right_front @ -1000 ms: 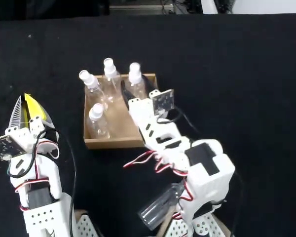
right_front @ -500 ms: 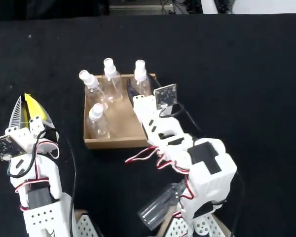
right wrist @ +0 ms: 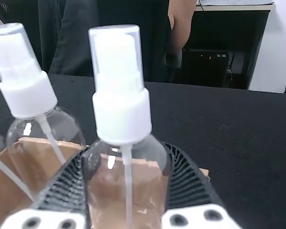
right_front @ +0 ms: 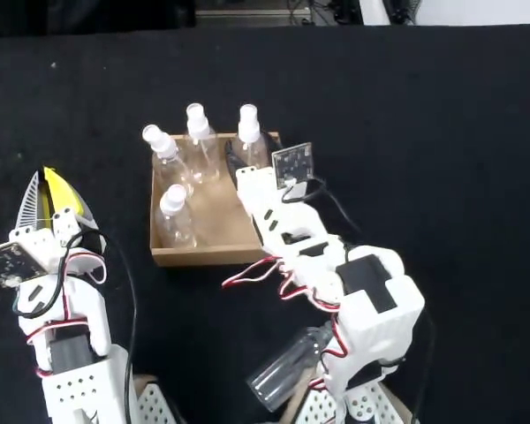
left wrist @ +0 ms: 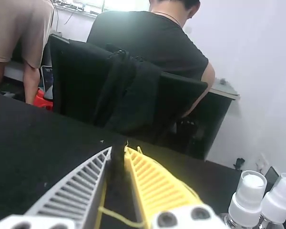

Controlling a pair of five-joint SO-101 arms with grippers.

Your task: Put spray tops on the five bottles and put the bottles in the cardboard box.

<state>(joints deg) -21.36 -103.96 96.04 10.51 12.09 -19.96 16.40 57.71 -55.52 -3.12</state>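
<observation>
We've got the right claw (right wrist: pixel 127 162) pinching a clear white-topped spray bottle (right wrist: pixel 120 109), brown cardboard box (right_front: pixel 199 256) around it; next we'd release

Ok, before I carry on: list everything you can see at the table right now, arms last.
table: one, black top, under everything.
cardboard box: one, brown, open, mid-table between the arms.
standing bottles: three, clear with white spray tops, upright in the box, two along its far side and one near its front left.
held bottle: one, clear with a white spray top, upright at the box's far right corner, between the right arm's jaws.
lying bottle: one, clear, on its side by the right arm's base; its top end is hidden.
left arm: one, white, yellow and white jaws shut and empty, left of the box.
right arm: one, white, black jaws shut on the held bottle.
</observation>
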